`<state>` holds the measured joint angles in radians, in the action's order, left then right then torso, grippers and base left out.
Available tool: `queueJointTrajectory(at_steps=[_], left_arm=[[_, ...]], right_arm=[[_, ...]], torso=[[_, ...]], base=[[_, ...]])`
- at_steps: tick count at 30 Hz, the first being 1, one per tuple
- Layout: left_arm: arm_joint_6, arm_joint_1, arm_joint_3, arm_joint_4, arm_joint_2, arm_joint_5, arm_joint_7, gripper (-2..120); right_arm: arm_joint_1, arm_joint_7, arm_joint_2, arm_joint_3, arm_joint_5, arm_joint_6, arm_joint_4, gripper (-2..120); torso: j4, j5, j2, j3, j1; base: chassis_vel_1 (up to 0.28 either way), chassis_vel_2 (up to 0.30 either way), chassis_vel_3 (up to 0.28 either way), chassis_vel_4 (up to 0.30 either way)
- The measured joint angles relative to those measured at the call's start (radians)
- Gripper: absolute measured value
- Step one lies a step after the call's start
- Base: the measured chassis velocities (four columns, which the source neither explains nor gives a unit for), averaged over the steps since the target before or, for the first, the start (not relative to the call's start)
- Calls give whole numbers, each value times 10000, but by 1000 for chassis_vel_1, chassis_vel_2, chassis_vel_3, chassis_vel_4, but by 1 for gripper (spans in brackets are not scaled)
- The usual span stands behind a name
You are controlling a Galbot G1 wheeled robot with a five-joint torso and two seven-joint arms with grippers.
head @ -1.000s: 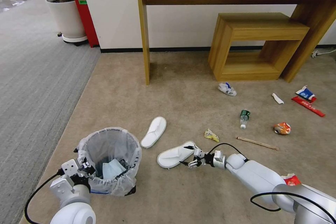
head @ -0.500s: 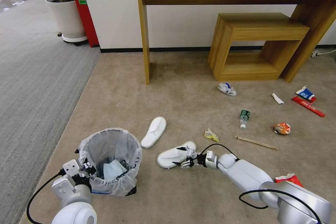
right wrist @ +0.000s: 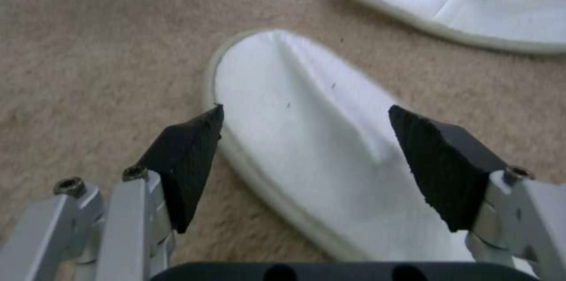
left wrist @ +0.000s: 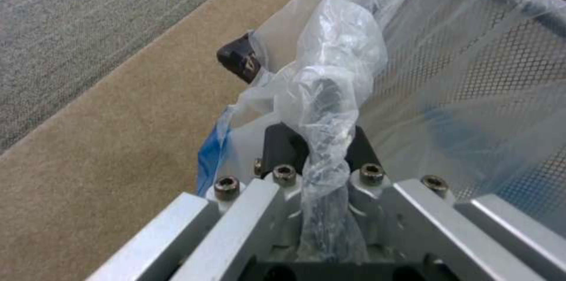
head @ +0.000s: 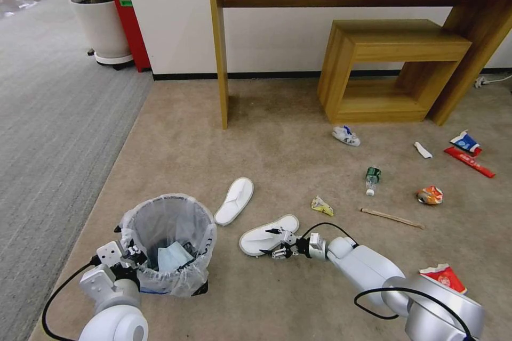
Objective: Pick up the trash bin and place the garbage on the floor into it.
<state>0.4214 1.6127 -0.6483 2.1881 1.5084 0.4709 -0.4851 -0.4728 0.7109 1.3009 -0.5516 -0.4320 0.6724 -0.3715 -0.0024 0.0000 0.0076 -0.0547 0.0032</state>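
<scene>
While left gripper [head: 129, 259] clamps trash bin [head: 168, 245] rim, right gripper [head: 273, 242] jaws spread astride slipper [head: 261, 235].

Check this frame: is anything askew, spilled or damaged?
Litter is strewn over the floor, as the task expects. The trash bin stands upright, its rim clamped by the left gripper. The right gripper is open astride the near slipper. Nothing else stands out.

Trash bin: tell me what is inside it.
In the trash bin, held at its rim by the left gripper, a blue face mask lies against the liner with something dark beside it. The bottom beneath is covered.
</scene>
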Motion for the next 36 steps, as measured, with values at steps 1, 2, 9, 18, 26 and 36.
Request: queueJointTrajectory(at_steps=[1, 2, 9, 18, 26, 36], left_arm=[[0, 3, 0, 0, -4, 1, -1, 3], [0, 3, 0, 0, -4, 1, -1, 3], [-13, 25, 45, 0, -10, 0, -1, 3], [-69, 158, 118, 38, 27, -63, 0, 3], [-158, 242, 113, 55, 35, -128, 13, 3], [-188, 224, 108, 75, 49, -157, 25, 3]], right_arm=[[-35, 3, -27, 49, 24, 14, 9, 73], [-35, 3, -27, 49, 24, 14, 9, 73], [-163, 5, -153, 435, 259, 70, 88, 68], [-151, 29, -110, 971, 623, 168, 421, 68], [-30, 7, -95, 1071, 628, 181, 424, 71], [107, -7, -126, 1120, 604, 197, 377, 76]], torso=[[0, 0, 1, 0, 0], [0, 0, 1, 0, 0], [-1, 0, 0, 0, 0], [-1, 0, 1, 0, 0], [0, 0, 0, 0, 0], [0, 0, 0, 0, 0]], base=[[0, 0, 0, 0], [0, 0, 0, 0], [0, 0, 0, 0], [0, 0, 0, 0], [0, 0, 0, 0], [0, 0, 0, 0]])
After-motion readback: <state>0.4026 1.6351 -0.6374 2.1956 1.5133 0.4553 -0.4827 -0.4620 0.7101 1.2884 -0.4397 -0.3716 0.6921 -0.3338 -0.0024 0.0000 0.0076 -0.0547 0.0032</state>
